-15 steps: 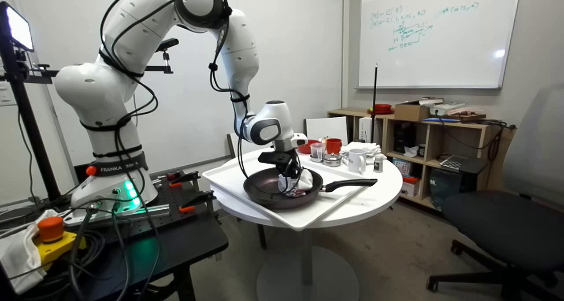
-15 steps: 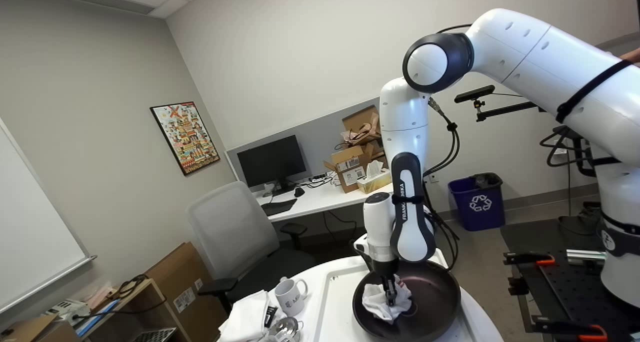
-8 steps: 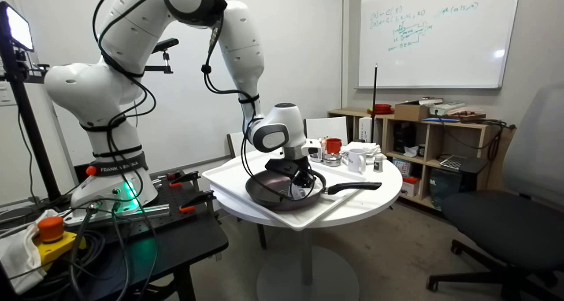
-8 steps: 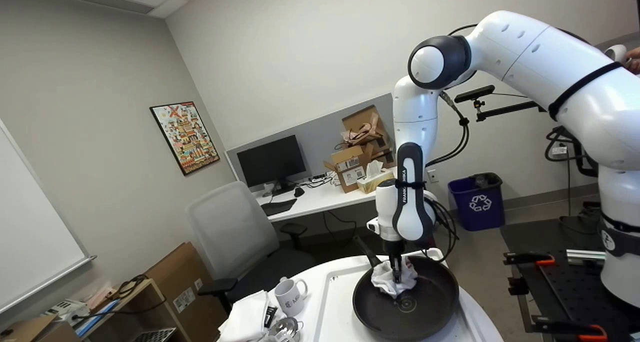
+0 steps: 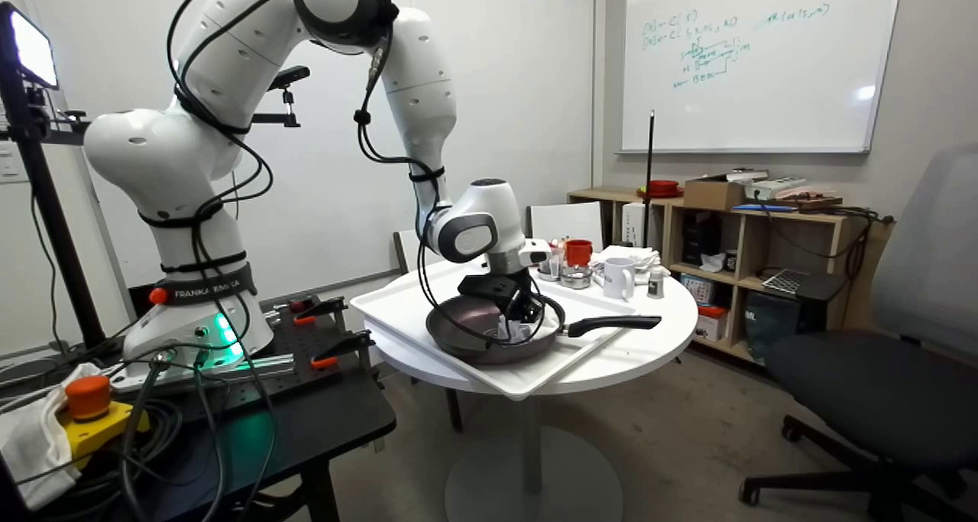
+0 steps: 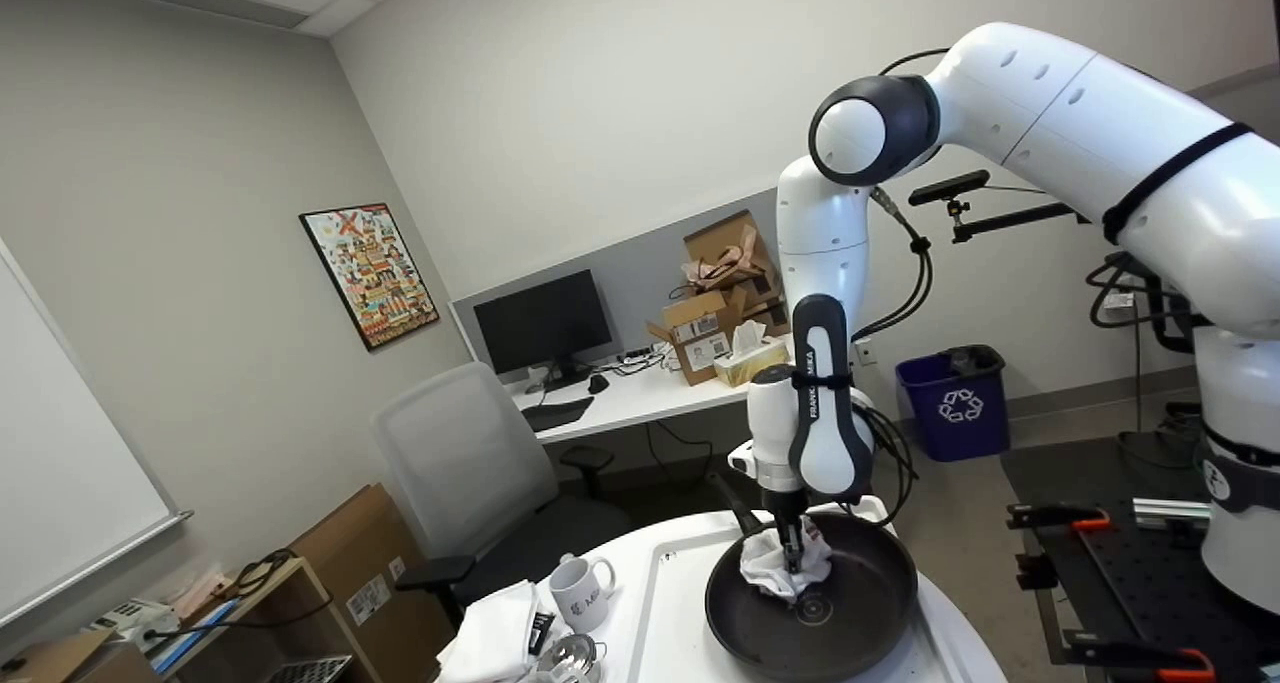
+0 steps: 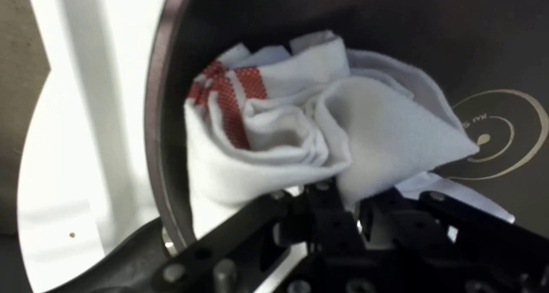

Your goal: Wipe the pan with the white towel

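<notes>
- The white towel (image 7: 321, 125) sits bunched inside the pan (image 6: 860, 623), near the rim on the side where the black handle (image 5: 615, 323) joins.
- Its folds curl into a loose roll, with red stripes (image 7: 231, 113) at one end; in the wrist view a corner reaches onto the pale ring mark (image 7: 484, 139) at the pan's centre.
- The end effector (image 6: 793, 561) points down into the pan, pinching a fold of the towel.
- How much of the towel's underside touches the pan cannot be told.
- The pan rests on a white tray (image 6: 672, 608), its handle reaching out over the tray's edge.
- Under the tray is a round white worktop (image 5: 676, 327).
- Beside the tray on that worktop stand a white mug (image 5: 616, 279), a small bottle (image 5: 655, 284), a metal container (image 5: 575, 279) and a red mug (image 5: 578, 252); a folded white cloth (image 6: 495, 628) lies near the white mug.
- Beyond are a wooden shelf (image 5: 600, 196) and a grey chair (image 6: 460, 443).
</notes>
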`<state>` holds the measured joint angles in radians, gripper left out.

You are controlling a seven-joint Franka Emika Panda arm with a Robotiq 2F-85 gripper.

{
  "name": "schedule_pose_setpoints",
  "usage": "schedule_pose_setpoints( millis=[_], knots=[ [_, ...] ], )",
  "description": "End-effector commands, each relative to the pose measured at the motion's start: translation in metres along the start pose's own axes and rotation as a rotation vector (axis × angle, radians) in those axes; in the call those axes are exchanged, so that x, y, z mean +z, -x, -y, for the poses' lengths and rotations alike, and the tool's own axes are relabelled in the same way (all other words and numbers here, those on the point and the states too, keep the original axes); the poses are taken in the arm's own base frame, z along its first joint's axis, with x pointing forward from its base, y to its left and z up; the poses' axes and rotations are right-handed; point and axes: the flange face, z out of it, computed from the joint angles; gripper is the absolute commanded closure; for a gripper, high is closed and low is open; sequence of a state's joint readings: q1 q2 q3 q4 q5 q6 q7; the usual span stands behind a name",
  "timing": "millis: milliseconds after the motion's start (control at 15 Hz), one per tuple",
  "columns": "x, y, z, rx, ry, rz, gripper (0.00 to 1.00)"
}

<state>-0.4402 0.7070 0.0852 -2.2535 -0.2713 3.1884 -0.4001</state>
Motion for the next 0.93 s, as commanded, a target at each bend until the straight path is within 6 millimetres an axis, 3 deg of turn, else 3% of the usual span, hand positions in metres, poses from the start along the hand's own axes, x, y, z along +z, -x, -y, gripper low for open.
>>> schedule_pose_setpoints(
  millis=[0,467,867],
  knots=[
    [0.034,0.007,0.057,-0.129,0.003,0.059,0.97],
    [0.038,0.005,0.121,-0.319,0.014,0.052,0.97],
    [0.024,0.031,0.154,-0.460,-0.042,-0.022,0.97]
  ],
)
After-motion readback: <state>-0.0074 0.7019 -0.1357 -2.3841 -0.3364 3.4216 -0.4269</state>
